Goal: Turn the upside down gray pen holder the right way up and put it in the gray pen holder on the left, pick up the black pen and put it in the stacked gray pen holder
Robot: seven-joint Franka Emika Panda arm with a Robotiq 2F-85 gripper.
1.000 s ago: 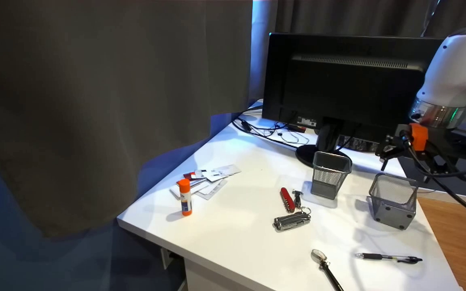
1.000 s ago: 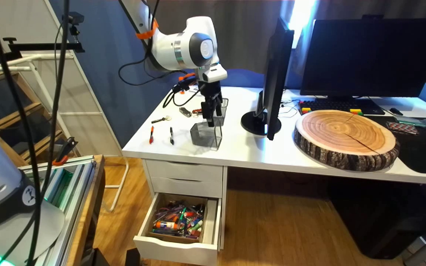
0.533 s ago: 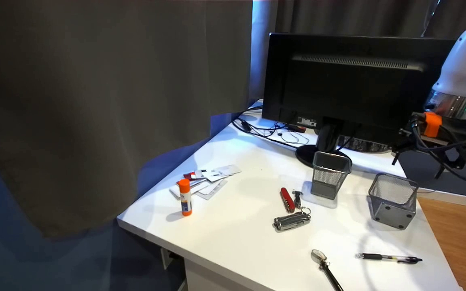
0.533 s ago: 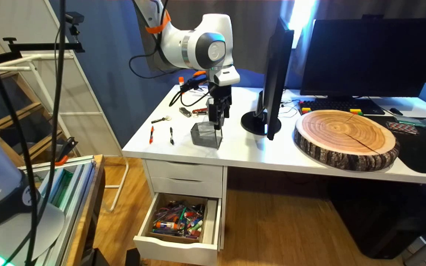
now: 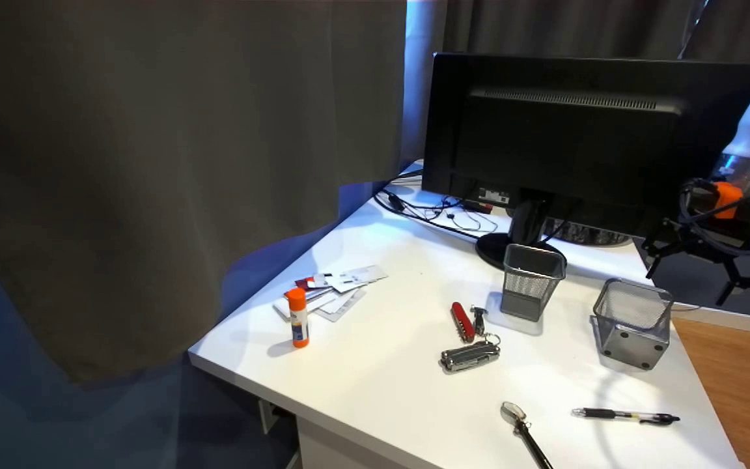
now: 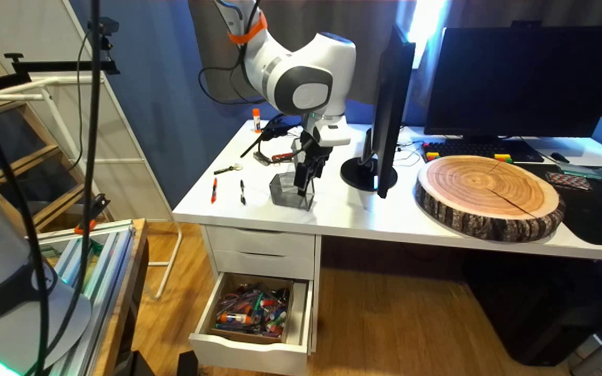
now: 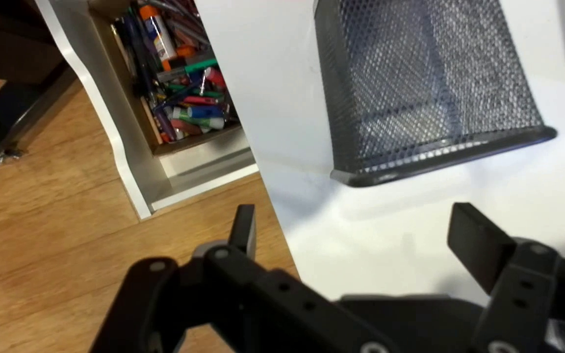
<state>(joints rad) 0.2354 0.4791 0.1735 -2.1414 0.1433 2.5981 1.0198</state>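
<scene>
A gray mesh pen holder (image 5: pixel 633 324) lies on its side near the desk edge, its footed base facing an exterior camera. It also shows in an exterior view (image 6: pixel 285 192) and in the wrist view (image 7: pixel 424 88), with its open rim toward my gripper. A second gray pen holder (image 5: pixel 532 283) stands upright by the monitor base; my gripper mostly hides it in an exterior view. The black pen (image 5: pixel 625 415) lies on the desk and also shows in an exterior view (image 6: pixel 242 192). My gripper (image 7: pixel 353 212) is open and empty, just off the lying holder's rim, tilted.
A monitor (image 5: pixel 564 130) stands behind the holders. A red knife (image 5: pixel 463 322), a multitool (image 5: pixel 471 357), a key fob (image 5: pixel 525 433), a glue stick (image 5: pixel 298 319) and a red pen (image 6: pixel 214 190) lie or stand about. An open drawer (image 6: pixel 251 355) sits below the desk.
My gripper has moved to the right in both exterior views, toward the lying holder's open side, and has tilted. It stays open. The holders and pen have not moved.
</scene>
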